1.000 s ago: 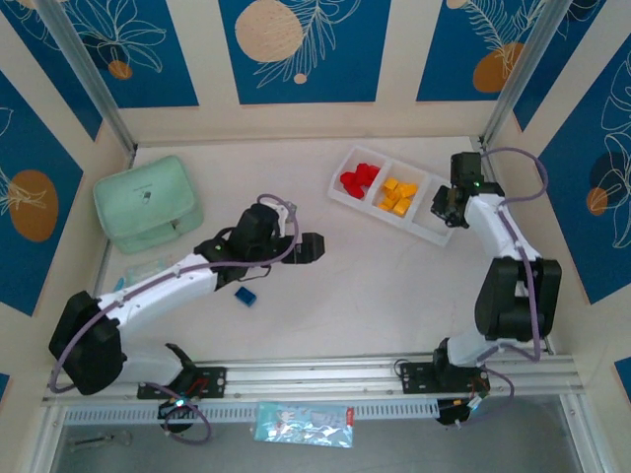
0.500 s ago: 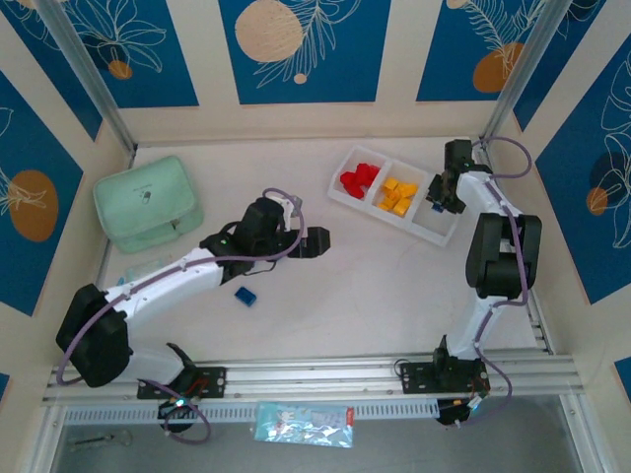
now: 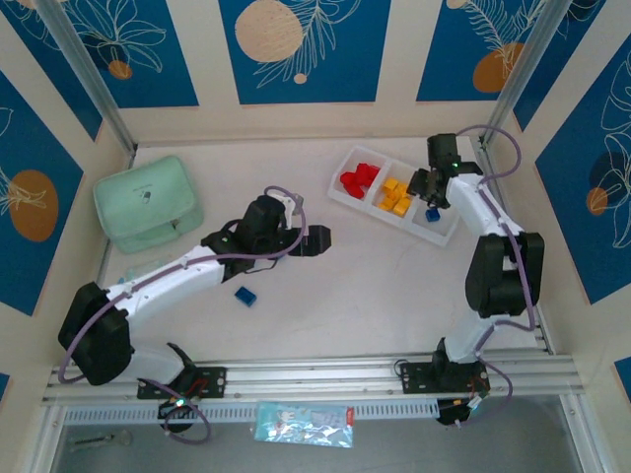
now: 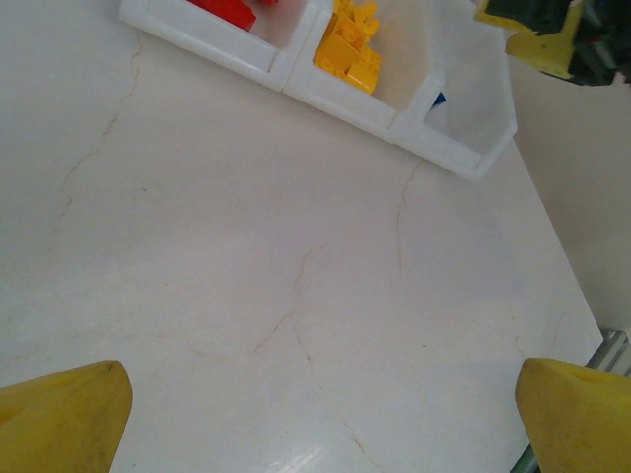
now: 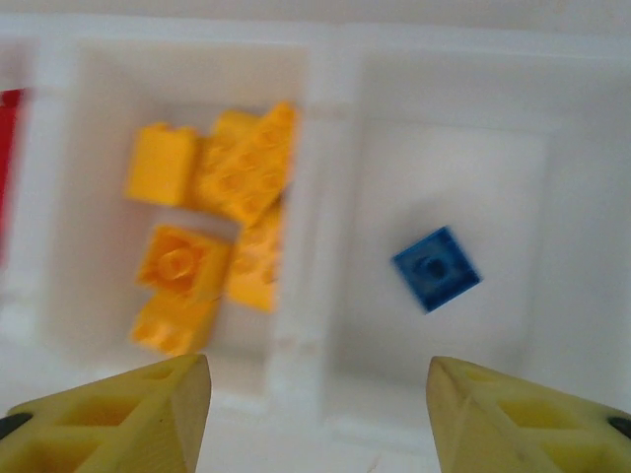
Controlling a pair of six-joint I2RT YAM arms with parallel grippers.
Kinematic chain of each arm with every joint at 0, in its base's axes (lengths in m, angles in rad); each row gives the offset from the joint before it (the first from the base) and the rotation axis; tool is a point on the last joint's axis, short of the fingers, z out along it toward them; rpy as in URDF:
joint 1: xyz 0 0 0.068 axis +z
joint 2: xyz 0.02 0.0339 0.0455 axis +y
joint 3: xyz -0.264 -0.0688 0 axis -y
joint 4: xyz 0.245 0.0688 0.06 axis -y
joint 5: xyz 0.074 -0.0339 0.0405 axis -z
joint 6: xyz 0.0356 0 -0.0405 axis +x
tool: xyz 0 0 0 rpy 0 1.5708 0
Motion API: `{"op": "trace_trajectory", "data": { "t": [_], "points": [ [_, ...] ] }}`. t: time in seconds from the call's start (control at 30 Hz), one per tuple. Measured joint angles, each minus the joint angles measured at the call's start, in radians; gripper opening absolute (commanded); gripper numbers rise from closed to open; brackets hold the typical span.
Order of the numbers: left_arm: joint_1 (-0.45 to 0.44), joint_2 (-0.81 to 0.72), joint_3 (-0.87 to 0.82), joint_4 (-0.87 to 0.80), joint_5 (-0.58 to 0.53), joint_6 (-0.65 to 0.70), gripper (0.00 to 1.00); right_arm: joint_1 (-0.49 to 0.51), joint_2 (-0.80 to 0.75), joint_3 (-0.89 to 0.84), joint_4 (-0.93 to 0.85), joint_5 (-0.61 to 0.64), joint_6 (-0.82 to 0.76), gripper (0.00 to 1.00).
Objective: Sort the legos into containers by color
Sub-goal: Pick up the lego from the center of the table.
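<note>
Cracked white tabletop (image 4: 296, 246). Glossy tray (image 5: 314, 246) held red bricks (image 3: 359, 178), yellow bricks (image 5: 222, 227) and one blue brick (image 5: 437, 268), separately. My left gripper (image 4: 320, 379) and right gripper (image 5: 315, 370) were spread, empty.

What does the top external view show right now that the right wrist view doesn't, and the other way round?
Top external adds the mint green case, the left gripper, a loose blue brick out on the table, and the whole red pile. Right wrist adds close detail: a single blue brick lying in the end compartment, with the right gripper open above it. Both share the white tray and the yellow-orange bricks in its middle compartment.
</note>
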Motion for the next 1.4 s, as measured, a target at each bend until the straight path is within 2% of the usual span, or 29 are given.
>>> {"op": "trace_trajectory", "data": {
  "t": [0.2, 0.4, 0.57, 0.7, 1.07, 1.4],
  "points": [
    [0.003, -0.099, -0.046, -0.027, -0.050, 0.006, 0.99, 0.171, -0.085, -0.056, -0.006, -0.011, 0.000, 0.65],
    [0.014, -0.223, -0.121, -0.089, -0.129, 0.005, 0.99, 0.375, -0.085, -0.093, -0.010, -0.057, -0.013, 0.69],
    [0.026, -0.328, -0.184, -0.161, -0.194, -0.008, 0.99, 0.541, -0.037, -0.093, 0.000, -0.099, -0.025, 0.72],
    [0.034, -0.408, -0.228, -0.222, -0.238, -0.032, 0.99, 0.632, 0.043, -0.082, 0.010, -0.123, -0.030, 0.74],
    [0.040, -0.578, -0.291, -0.355, -0.330, -0.085, 0.99, 0.762, 0.266, 0.095, 0.069, -0.202, -0.072, 0.78],
    [0.047, -0.641, -0.318, -0.397, -0.373, -0.104, 0.99, 0.771, 0.449, 0.278, 0.054, -0.191, -0.114, 0.76]
  ]
}}
